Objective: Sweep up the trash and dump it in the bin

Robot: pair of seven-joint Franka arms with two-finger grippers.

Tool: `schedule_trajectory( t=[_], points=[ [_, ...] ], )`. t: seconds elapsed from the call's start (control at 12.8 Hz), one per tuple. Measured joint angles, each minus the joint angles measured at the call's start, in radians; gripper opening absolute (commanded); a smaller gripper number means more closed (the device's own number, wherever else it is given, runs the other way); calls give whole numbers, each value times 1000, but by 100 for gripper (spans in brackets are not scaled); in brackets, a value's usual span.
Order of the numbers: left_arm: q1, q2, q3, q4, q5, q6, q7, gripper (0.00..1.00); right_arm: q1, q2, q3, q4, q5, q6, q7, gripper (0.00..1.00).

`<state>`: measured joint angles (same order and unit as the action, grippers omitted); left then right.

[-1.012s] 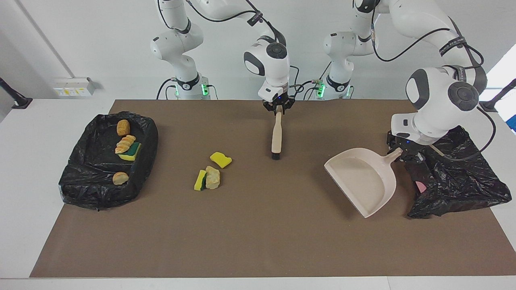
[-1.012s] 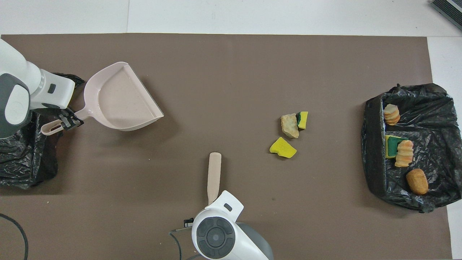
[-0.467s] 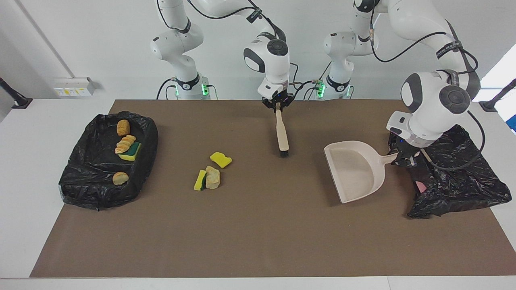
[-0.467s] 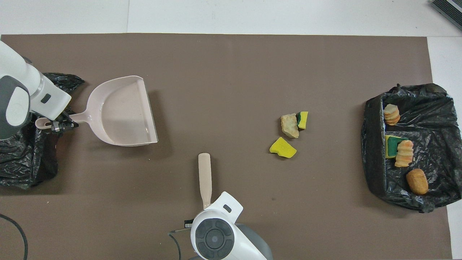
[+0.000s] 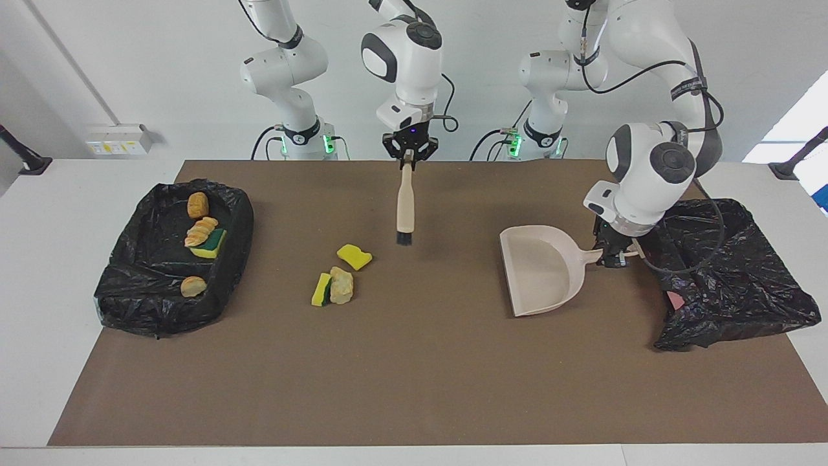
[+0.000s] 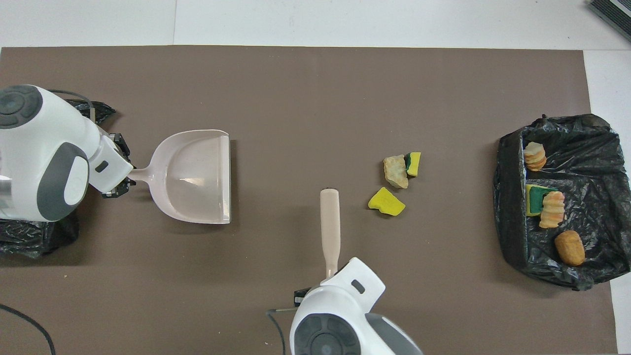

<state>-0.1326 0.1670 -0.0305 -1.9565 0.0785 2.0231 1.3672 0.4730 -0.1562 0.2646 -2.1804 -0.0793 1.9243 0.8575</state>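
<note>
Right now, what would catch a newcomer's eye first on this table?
Probably the three trash pieces lying loose mid-table, bright against the brown mat. The right gripper holds a brush hanging over the mat near them, and the left gripper holds a dustpan by its handle, beside a black bag.

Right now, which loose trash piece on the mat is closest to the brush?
The plain yellow sponge, lying alone just off the brush bristles. The green-backed sponge and bread chunk touch each other, farther from the robots.
</note>
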Motion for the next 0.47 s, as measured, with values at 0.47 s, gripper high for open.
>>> schedule_trajectory(
  t=[0.47],
  points=[
    [-245, -8, -5, -45, 1, 14, -343, 0, -385, 83, -5, -21, -230, 53, -401, 0]
  ],
)
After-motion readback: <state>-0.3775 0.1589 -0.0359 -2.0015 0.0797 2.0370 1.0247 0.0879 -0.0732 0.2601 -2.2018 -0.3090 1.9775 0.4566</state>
